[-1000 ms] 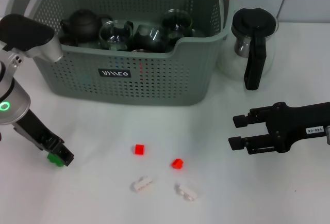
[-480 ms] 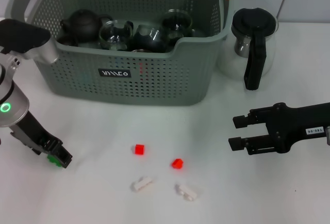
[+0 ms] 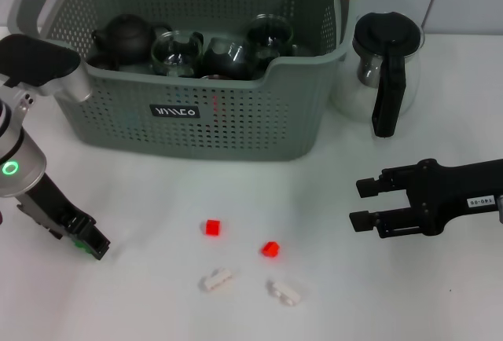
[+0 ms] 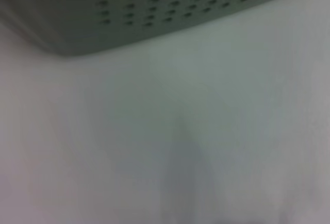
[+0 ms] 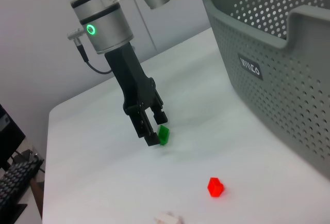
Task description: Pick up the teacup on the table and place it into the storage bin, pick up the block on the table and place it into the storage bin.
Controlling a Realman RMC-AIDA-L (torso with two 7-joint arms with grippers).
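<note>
While my left end effector (image 3: 85,240) sits low on the counter (image 3: 157,309) open beside a green block (image 5: 163,134), my right end effector (image 3: 363,203) hovers apart beside the pitcher (image 3: 383,70).

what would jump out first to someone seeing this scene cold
The big grey storage bin at the back of the table, packed with dark teapots and glass cups. Next, the left claw low on the table's left, beside a small green block. The right claw hovers open at the right, below a glass pitcher.
</note>
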